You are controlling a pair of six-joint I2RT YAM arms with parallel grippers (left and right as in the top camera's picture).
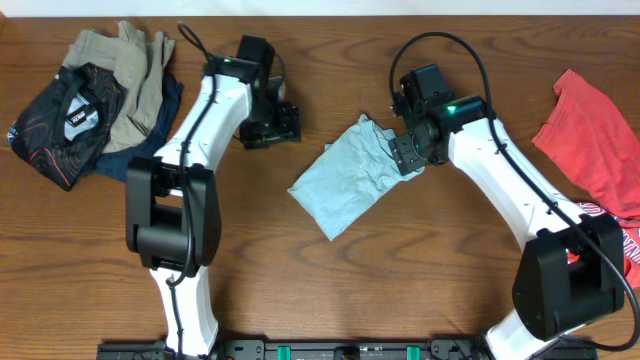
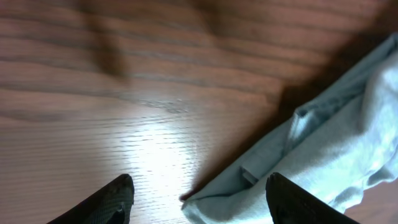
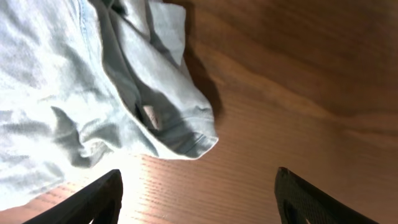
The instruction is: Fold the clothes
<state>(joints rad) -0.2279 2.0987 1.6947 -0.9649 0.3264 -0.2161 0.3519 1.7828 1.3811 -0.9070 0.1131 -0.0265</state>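
Looks busy with the blue-grey shirt [image 1: 345, 180], loosely bunched between wide, empty left claw [image 2: 199, 198] and right claw [image 3: 199, 194]; leaves the red shirt [image 1: 600, 140] rumpled.

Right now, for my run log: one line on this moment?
left gripper open, empty | right gripper open, empty | blue-grey T-shirt free on table

Robot lab bench, by the look. Left arm [image 1: 190, 130] and right arm [image 1: 510, 195] rise from a black rail [image 1: 330, 351] at the edge of a wood-grain table [image 1: 300, 290]. Clothes in separate lots: dark-and-tan heap [image 1: 95, 105], pale blue shirt [image 1: 345, 180], red shirt [image 1: 595, 130].
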